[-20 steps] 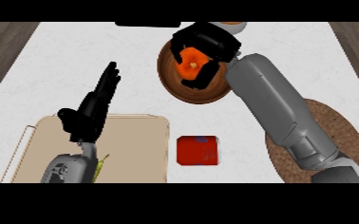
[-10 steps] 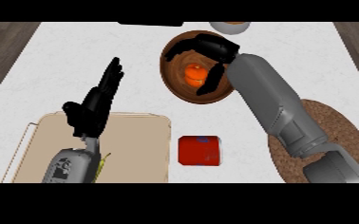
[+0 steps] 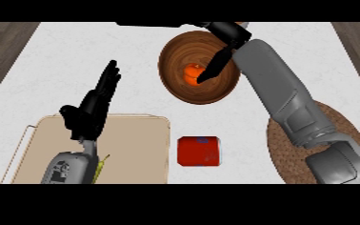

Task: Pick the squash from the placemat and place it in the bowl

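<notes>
Much of the right hand [image 3: 226,43] is hard to read: its palm lies over the far rim of the bowl [image 3: 179,83], partly against a dark shape along the counter's far edge, and only a few dark fingers [image 3: 211,69] show clearly, reaching down into the bowl. The grey right forearm [image 3: 281,95] hides the bowl's right rim and part of the woven round placemat [image 3: 292,159], which is cut off by the lower band. The left forearm is also cut off at the bottom.

The counter [image 3: 84,43] is white and faintly mottled, with strips of dark wood floor at both far corners. Left of the bowl and nearer the robot lies a pale tan board [image 3: 134,148] with a thin yellowish sliver at its near edge (too small to identify). A red can [image 3: 200,151] lies on its side nearer the robot than the bowl, just right of the board.

The orange squash [image 3: 191,73] sits inside the brown wooden bowl. The right hand's fingers are extended, not curled round it, their tips just beside the squash; whether they touch it cannot be told. The left hand [image 3: 91,107] rests over the board's far edge, left of the bowl, fingers straight and empty.
</notes>
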Available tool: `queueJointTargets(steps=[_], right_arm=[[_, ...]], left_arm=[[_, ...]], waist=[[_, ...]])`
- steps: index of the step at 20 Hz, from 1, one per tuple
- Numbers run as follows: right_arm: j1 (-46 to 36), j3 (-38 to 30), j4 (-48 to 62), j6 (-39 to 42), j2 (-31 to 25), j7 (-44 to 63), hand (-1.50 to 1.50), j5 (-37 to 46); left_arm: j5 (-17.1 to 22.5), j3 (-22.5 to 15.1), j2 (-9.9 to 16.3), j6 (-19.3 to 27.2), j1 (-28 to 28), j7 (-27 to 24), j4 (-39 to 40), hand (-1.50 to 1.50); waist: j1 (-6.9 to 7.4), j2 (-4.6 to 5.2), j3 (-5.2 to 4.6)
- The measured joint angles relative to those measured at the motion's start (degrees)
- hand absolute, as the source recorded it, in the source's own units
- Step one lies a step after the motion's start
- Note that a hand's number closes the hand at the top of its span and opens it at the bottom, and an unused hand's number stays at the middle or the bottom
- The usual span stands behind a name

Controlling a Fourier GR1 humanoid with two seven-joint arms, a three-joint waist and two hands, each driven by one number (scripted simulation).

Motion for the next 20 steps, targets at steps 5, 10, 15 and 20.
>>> queueJointTargets(steps=[5,10,15,20], right_arm=[[-2.03,-3.35,3.91,4.52,-3.39,2.44,-1.5,-3.05],[-3.19,-5.71,6.17,10.26,-7.72,6.22,-1.5,-5.79],[-1.92,-6.02,5.93,13.87,-10.33,7.78,-1.5,-6.91],[-0.76,-5.49,4.29,16.44,-12.27,9.09,-1.5,-7.59]], left_arm=[[-0.18,-0.27,-0.44,0.09,-1.14,0.68,0.05,0.0],[-0.34,-0.74,-0.75,-0.05,-0.48,0.12,-0.12,0.0],[-0.44,-0.93,-0.87,-0.02,-0.75,0.61,-0.67,0.0],[-0.27,-0.82,-0.99,-0.22,-1.32,0.46,-0.23,0.0]], waist=[[0.22,0.21,0.0],[0.72,0.42,0.02],[1.03,0.68,0.09],[1.29,0.94,0.13]])
